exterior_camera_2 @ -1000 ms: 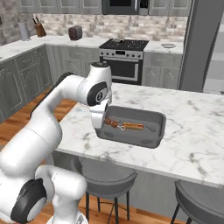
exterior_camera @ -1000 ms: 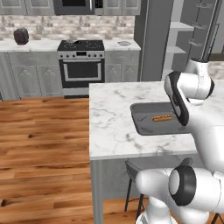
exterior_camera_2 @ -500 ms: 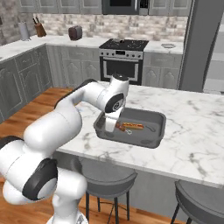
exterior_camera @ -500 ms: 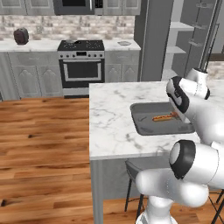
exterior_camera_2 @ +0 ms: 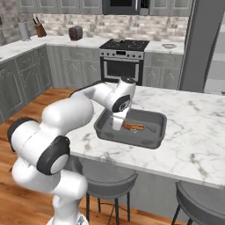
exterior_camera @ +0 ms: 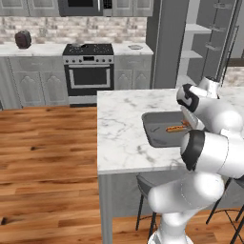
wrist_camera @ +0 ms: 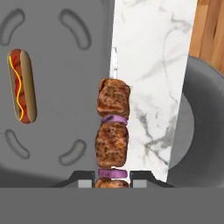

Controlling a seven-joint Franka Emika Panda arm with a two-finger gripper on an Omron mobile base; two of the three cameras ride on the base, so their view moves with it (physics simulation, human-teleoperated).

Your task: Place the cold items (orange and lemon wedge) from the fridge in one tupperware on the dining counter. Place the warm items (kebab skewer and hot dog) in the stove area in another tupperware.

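The dining counter (exterior_camera: 126, 128), a white grey-veined marble island top, carries a shallow dark grey tupperware (exterior_camera_2: 151, 137) directly on its surface, set near the edge that faces the stools (exterior_camera_2: 107, 178). A hot dog (wrist_camera: 21, 85) lies flat inside the tupperware on its floor. Around the tupperware the marble shows bare on every visible side.
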